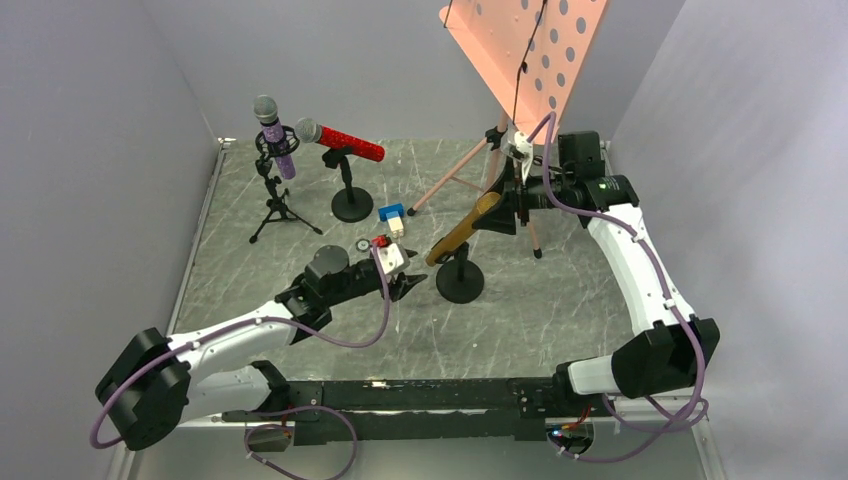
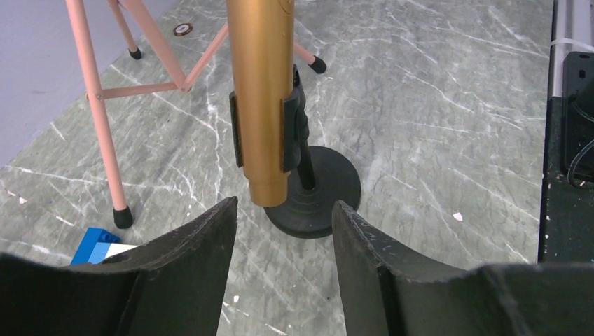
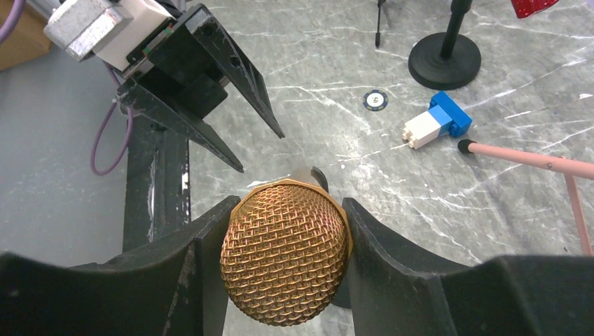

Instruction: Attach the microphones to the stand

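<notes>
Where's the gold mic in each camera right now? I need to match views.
Top external: gold microphone slanting at centre, over a round black base.
Left wrist: top centre, shaft in a black clip.
Right wrist: bottom centre, mesh head toward camera.
Shared landmark: blue-and-white block, in all three.

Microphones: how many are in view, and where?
3. Purple mic in the tripod stand, back left; red mic on the stand beside it; gold mic clipped in the middle stand, right gripper on its head.
</notes>
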Robot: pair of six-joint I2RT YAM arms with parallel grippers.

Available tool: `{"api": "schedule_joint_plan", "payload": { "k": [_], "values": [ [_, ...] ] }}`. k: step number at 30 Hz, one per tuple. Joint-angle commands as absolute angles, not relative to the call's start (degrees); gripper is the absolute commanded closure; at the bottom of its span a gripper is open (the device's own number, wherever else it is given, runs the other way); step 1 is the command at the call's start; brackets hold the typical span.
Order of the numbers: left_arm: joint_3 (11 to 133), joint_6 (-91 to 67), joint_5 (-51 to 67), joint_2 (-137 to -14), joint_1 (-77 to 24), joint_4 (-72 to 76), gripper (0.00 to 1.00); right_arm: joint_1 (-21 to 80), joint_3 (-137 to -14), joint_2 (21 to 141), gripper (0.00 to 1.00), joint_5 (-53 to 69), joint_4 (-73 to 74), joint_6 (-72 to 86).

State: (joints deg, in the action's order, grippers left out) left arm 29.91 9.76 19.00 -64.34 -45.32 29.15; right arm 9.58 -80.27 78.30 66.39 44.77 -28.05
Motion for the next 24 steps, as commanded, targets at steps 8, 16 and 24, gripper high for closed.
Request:
{"api": "schedule_joint_plan", "payload": {
  "k": [8, 16, 24],
  "values": [
    [26.01, 7.58, 15.78, -58.77, -45.44, 30.08, 0.41, 10.17, -69.88, 74.91, 0.87, 64.9, 36.84, -29.11],
    [24.38, 7.03, 14.51, -56.46, -45.44, 30.15, 0.39, 11.14, -67.56, 75.42, 0.87, 64.33, 34.66, -28.79],
    [23.36, 6.96, 12.94, -54.23, -45.44, 29.06, 0.37, 14.46, -67.46, 77.58, 0.87, 61.74, 33.63, -28.34]
  ]
}}
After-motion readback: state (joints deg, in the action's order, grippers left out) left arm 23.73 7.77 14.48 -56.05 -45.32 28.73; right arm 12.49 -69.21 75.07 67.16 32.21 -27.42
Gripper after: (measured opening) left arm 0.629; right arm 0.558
